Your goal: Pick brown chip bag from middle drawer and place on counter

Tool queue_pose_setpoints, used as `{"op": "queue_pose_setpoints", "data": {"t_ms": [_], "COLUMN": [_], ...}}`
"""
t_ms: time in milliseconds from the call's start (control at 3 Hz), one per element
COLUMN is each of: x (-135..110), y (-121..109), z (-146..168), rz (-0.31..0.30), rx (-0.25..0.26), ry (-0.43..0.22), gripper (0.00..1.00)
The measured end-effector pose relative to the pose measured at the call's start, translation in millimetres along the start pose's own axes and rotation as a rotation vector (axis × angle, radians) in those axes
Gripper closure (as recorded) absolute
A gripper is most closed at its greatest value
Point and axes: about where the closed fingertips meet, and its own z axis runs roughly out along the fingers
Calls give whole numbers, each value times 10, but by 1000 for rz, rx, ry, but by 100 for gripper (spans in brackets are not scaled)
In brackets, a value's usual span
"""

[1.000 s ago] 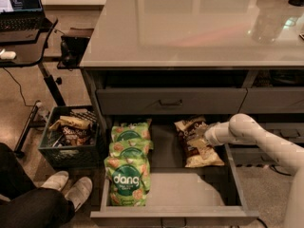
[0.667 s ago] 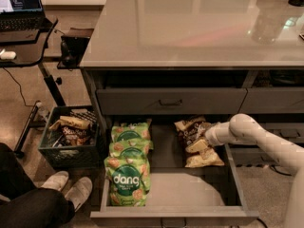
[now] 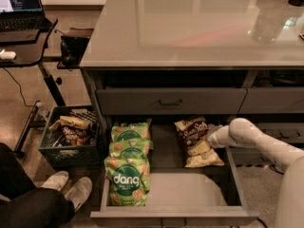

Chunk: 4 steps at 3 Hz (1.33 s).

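The brown chip bag (image 3: 195, 139) lies flat on the grey floor of the open middle drawer (image 3: 190, 194), at the back right. It is dark brown with cream edges and white lettering. My gripper (image 3: 212, 136) reaches in from the right on a white arm (image 3: 256, 141) and sits at the bag's right edge, touching or almost touching it. The gripper's tip hides part of the bag. The glossy pale counter (image 3: 190, 27) spans the top of the cabinet, above the drawer.
Three green "dang" bags (image 3: 127, 167) lie in a row at the drawer's left. A shut shallower drawer front with a dark handle (image 3: 170, 101) is above. A crate of snacks (image 3: 71, 134), a person's legs and shoes (image 3: 57, 194) and a laptop desk (image 3: 23, 27) are at the left.
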Motion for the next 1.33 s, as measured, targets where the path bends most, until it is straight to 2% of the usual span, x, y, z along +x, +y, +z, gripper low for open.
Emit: {"op": "queue_pose_setpoints", "data": {"t_ms": [333, 667, 1333], "x": [168, 307, 307], "y": [-140, -260, -260], "z": [96, 205, 206], "rz": [33, 57, 57], "rx": [39, 71, 71], "ry": [28, 60, 60], "gripper": [0, 19, 65]}}
